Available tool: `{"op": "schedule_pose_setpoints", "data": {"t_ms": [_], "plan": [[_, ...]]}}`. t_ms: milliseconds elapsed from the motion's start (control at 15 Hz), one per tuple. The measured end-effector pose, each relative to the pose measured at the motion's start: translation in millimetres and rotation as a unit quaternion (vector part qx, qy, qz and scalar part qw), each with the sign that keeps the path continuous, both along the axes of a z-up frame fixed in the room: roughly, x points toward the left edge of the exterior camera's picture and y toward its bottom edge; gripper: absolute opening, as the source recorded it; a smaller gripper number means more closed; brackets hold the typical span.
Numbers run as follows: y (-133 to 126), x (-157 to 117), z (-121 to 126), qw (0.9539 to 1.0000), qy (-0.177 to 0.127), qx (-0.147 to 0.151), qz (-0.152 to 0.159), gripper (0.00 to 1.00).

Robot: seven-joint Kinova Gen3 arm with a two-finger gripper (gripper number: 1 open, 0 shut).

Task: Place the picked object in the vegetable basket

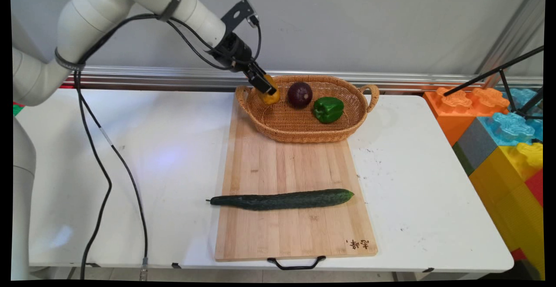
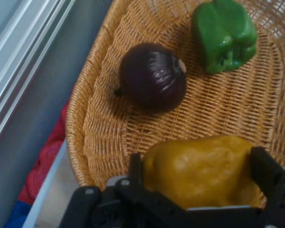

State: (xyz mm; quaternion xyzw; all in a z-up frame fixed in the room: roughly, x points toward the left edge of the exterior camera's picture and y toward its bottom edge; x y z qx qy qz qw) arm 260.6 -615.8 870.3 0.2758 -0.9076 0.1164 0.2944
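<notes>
Over the left end of the wicker basket (image 1: 304, 122), the gripper (image 1: 268, 90) pinches a yellow pepper (image 2: 204, 171) between its two fingers, one finger on each side of the fruit. The yellow pepper hangs just inside the rim, above the woven floor; I cannot tell if it touches the weave below.

It looks light and hollow, with a smooth, somewhat waxy skin, so it can probably slip if the hold is loose and dent if the hold is too hard. The broad middle of the body, where the fingers sit now, seems the best place to take it, because the surface there is widest and quite even.

Near it in the basket lie a red onion (image 2: 153, 76), just beside the pepper, and a green pepper (image 2: 223, 34) further to the right. The onion is round and may roll if bumped.

The basket stands on the far end of a wooden cutting board (image 1: 295, 178). A long cucumber (image 1: 282, 199) lies across the near part of the board, well apart from the gripper. Black cables (image 1: 104, 178) hang from the arm at the left.
</notes>
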Motion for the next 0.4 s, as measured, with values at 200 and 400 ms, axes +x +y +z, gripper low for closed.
{"op": "schedule_pose_setpoints", "data": {"t_ms": [200,400], "plan": [[-9.9,-1.9,-17.2,1.0,0.0,0.009,0.001,0.0],[-16.2,-6.1,-26.7,0.9999,0.003,0.01,-0.006,1.0]]}}
